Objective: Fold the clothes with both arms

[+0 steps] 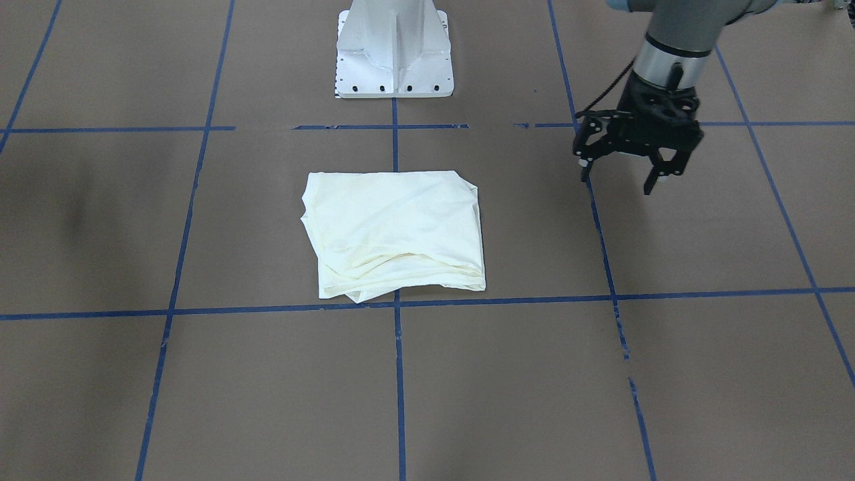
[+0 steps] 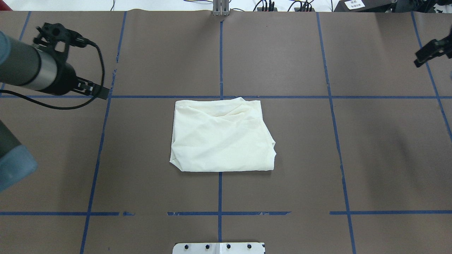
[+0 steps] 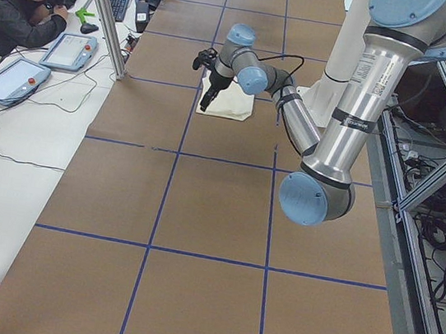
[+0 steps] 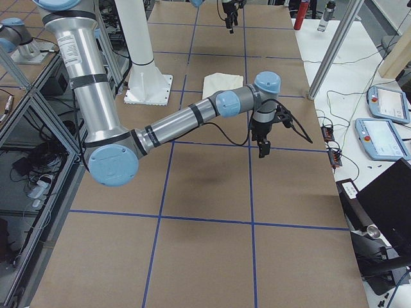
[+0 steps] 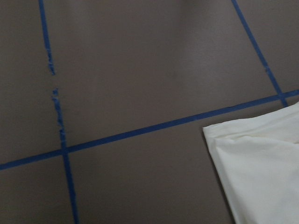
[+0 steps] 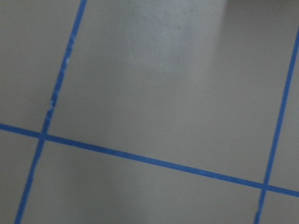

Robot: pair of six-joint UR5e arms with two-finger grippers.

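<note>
The brown paper-covered table (image 2: 388, 141), ruled into squares with blue tape, holds just one garment, and from here the folding looks all but finished. The left arm (image 3: 366, 96) reaches out over the left side of the table, and the right arm (image 4: 173, 125) over the right side. Neither one is above the cloth.

The shirt (image 1: 394, 227) lies in the middle of the table, out in front of the white pedestal (image 1: 394, 50), straddling the centre tape line. It is folded into a compact, roughly square packet with only plain cream showing and no print in sight. Several layers stack up along its far edge, away from the robot, and they sit a little uneven at one corner, so I'd guess the most that remains is a bit of squaring up.

The left gripper (image 1: 618, 180) hangs above bare table well to the left of the shirt, fingers spread wide with nothing between them. The right gripper (image 4: 262, 151) is over bare table well to the right. Nothing hangs from it, but I can't tell how far apart its fingers are.
</note>
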